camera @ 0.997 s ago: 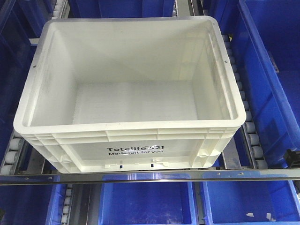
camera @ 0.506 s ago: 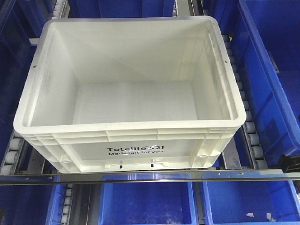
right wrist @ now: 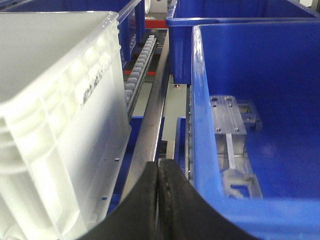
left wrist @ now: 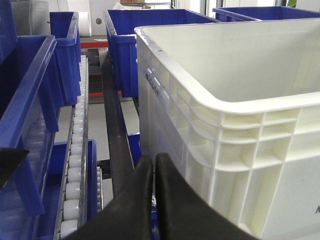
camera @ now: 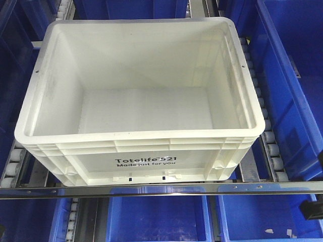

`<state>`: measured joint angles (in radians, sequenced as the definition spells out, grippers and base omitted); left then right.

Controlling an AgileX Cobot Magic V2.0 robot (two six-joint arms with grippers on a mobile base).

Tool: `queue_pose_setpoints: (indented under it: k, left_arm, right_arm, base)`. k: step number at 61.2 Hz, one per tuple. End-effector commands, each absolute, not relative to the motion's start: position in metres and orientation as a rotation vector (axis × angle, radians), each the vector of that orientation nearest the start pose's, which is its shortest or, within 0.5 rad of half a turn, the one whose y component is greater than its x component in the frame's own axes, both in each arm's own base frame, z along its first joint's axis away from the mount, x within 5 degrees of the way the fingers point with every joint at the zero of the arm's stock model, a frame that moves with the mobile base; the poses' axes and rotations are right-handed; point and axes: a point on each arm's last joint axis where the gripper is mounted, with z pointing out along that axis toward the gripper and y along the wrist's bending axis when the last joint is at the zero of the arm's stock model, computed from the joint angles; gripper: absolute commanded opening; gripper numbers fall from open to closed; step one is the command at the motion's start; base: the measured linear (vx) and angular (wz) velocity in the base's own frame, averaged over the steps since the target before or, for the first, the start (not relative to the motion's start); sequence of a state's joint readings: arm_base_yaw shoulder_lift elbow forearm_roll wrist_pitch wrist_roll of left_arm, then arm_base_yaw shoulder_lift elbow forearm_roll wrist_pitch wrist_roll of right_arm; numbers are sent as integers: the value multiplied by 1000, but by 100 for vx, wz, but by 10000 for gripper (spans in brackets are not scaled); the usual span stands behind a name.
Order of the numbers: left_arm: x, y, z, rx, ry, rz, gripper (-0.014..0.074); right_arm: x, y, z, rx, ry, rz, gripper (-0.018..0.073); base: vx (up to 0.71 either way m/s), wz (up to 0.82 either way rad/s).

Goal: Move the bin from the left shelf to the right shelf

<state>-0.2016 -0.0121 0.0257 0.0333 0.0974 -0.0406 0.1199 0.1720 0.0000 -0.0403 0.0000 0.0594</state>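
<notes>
The white bin [camera: 146, 161] with black "Totelife 521" print stands empty on the roller shelf in the middle of the front view. My left gripper [left wrist: 154, 158] is shut and empty, low beside the bin's front left corner [left wrist: 235, 130], apart from it. My right gripper [right wrist: 158, 163] is shut and empty, low in front of the shelf. A dark part of the right arm [camera: 313, 209] shows at the front view's lower right edge.
Blue bins stand on the right [camera: 287, 75], on the left [left wrist: 30, 100] and on the shelf below [camera: 159, 219]. White roller tracks [camera: 270, 146] run along both sides of the bin. A metal rail [camera: 151, 190] crosses in front of it.
The dark part of the right arm at the right edge has moved down in the front view. The white bin has not moved.
</notes>
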Motion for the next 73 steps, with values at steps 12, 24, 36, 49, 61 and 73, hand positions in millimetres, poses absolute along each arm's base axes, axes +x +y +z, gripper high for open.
queue_pose_setpoints:
  k: [12,24,36,49,61,73]
  left_arm:
    - [53,-11,211,133,1486,-182,-8]
    - [53,-11,211,133,1486,-182,-8]
    - [53,-11,211,133,1486,-182,-8]
    - [53,-11,211,133,1486,-182,-8]
    - [53,-11,211,133,1486,-182,-8]
    - [53,-11,211,133,1486,-182,-8]
  right_arm:
    - [56,6,199,-29,1506,154,-8]
    - [56,6,200,-42,1494,139,-8]
    - [56,6,200,-41,1494,140,-8]
    - [56,6,200,-41,1494,140,-8]
    - [56,6,200,-41,1494,140,-8]
    - [56,6,200,-41,1494,140,-8]
  base:
    - [0,0]
    - [0,0]
    - [0,0]
    - [0,0]
    - [0,0]
    - [0,0]
